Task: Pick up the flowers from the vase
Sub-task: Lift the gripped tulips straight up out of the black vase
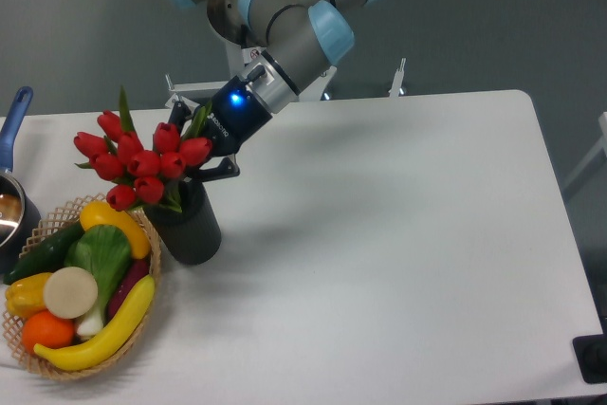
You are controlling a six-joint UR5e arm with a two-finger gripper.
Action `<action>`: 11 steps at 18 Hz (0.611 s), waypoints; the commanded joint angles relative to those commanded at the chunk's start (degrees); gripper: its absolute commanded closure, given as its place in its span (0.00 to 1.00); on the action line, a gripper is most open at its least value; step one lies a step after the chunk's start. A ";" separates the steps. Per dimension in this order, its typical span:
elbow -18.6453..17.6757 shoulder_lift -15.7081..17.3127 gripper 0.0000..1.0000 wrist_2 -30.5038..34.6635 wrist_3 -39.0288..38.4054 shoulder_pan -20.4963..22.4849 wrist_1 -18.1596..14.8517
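Observation:
The flowers (142, 163), a bunch of red tulip buds with green leaves, stand in the dark ribbed vase (193, 227) at the left of the white table and lean to the left. My gripper (201, 142) reaches down from the upper right to the right side of the bunch, just above the vase's mouth. One dark finger (226, 169) shows to the right of the stems, and another part shows behind the buds at the upper left. The jaws are closed on the bunch. The buds hide the fingertips.
A wicker basket (121, 350) with vegetables and fruit, among them a banana, an orange and a yellow pepper, sits just left of the vase and touches it. A blue-handled pot (13, 119) stands at the far left edge. A black object (593, 358) sits at the front right corner.

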 joint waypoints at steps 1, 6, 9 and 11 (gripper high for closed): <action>0.09 0.53 0.95 -0.09 -0.61 0.17 0.00; 0.53 3.86 0.95 -3.59 -5.70 2.10 -0.09; 1.93 5.89 0.95 -4.48 -11.68 3.43 -0.18; 3.60 6.07 0.95 -4.48 -14.67 4.04 -0.18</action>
